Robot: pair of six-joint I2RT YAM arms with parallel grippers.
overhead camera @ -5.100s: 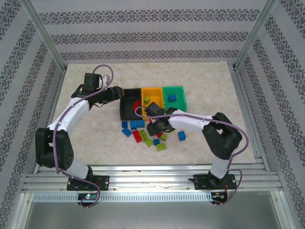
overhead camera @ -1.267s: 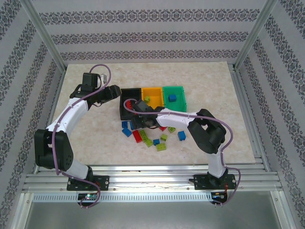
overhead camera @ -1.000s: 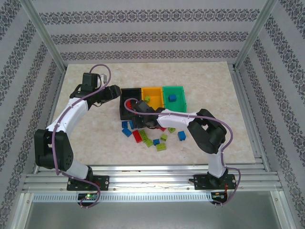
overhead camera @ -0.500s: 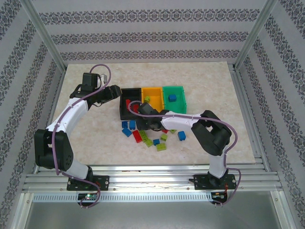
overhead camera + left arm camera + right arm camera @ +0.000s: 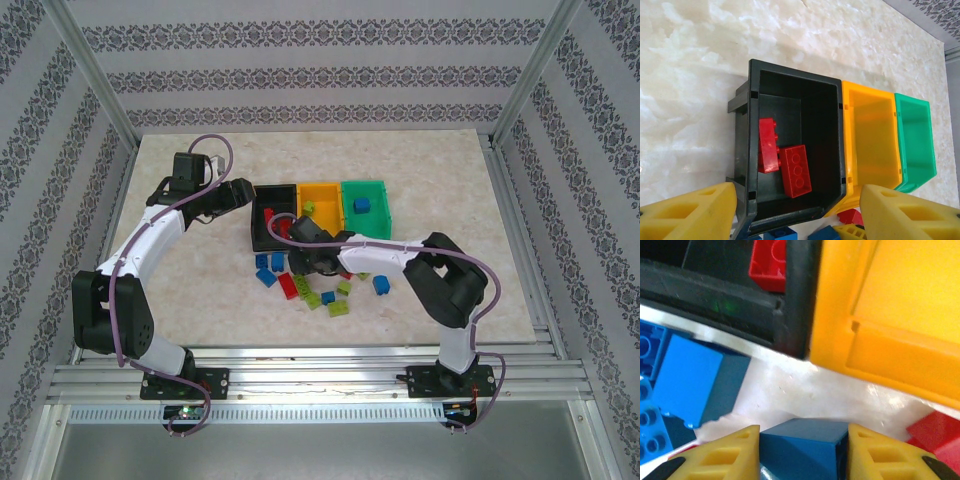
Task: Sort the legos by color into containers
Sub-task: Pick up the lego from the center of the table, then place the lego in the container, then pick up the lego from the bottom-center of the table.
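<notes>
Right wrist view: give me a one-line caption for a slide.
Right gripper closed on a blue brick, just in front of the black bin and orange-yellow bin.

The left arm (image 5: 150, 238) and right arm (image 5: 385, 255) are alike: glossy white curved shells between chunky black joint housings, each on a black base plate (image 5: 185, 383). A thin purple cable (image 5: 116, 310) trails loosely along each from base to wrist. The left fingers (image 5: 690, 212) and right fingers (image 5: 725, 456) are mustard-yellow plastic with moulded rectangular pockets.
</notes>
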